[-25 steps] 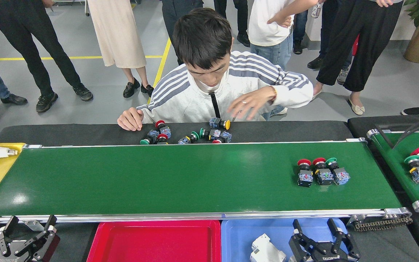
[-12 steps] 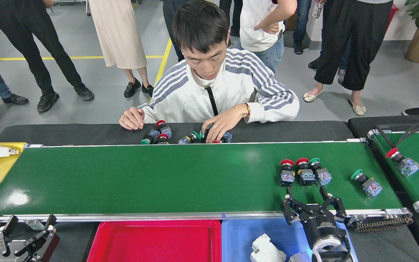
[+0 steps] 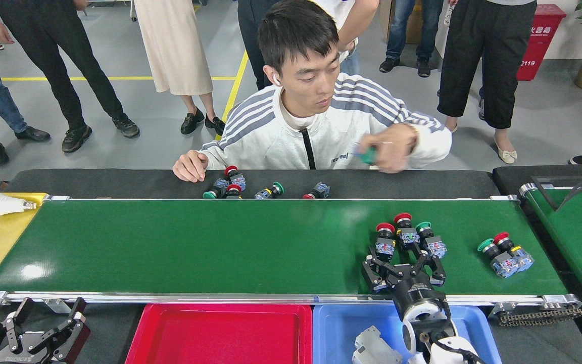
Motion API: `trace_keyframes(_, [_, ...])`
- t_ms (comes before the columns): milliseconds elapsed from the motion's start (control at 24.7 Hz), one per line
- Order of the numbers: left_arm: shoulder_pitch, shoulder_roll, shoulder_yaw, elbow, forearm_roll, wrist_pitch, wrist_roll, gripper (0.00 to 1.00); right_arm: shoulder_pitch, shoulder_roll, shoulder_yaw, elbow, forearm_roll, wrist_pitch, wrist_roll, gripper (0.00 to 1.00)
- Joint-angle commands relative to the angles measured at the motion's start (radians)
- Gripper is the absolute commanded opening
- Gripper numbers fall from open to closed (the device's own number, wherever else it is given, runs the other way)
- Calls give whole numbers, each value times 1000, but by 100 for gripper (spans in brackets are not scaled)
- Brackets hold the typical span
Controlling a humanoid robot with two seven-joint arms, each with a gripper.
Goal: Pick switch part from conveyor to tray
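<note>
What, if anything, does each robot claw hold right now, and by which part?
Nothing. The right claw is open at the near end of the left red switch on the conveyor, not yet closed. The left claw is open, empty.

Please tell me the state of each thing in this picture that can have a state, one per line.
right gripper: open, over the conveyor, in front of three switch parts
left gripper: open, off the belt
three switch parts: lying on the conveyor, not gripped
pair of switch parts: lying near the belt's right end
red tray: empty
blue tray: no switch part visible inside
</note>
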State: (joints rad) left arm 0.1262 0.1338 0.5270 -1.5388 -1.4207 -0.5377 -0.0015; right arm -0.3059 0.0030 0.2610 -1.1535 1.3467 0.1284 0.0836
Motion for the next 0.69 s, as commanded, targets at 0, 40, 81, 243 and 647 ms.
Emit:
trace_keyframes(0, [-13, 13, 1, -7, -1, 1, 8, 100, -33, 5, 6, 18, -1, -3, -1, 83])
trace_keyframes(40, [-11, 13, 1, -7, -1, 1, 8, 100, -36, 2, 7, 20, -5, -10, 1, 58])
trace_keyframes(81, [-13, 13, 2, -7, -1, 1, 8, 100, -38, 0, 12, 20, -6, -13, 1, 34])
trace_keyframes(243, [-13, 15, 2, -7, -1, 1, 8, 100, -39, -8, 17, 8, -6, -16, -1, 2])
trace_keyframes(647, [-13, 12, 1, -7, -1, 1, 8, 100, 168, -12, 98, -318, -3, -199, -1, 2])
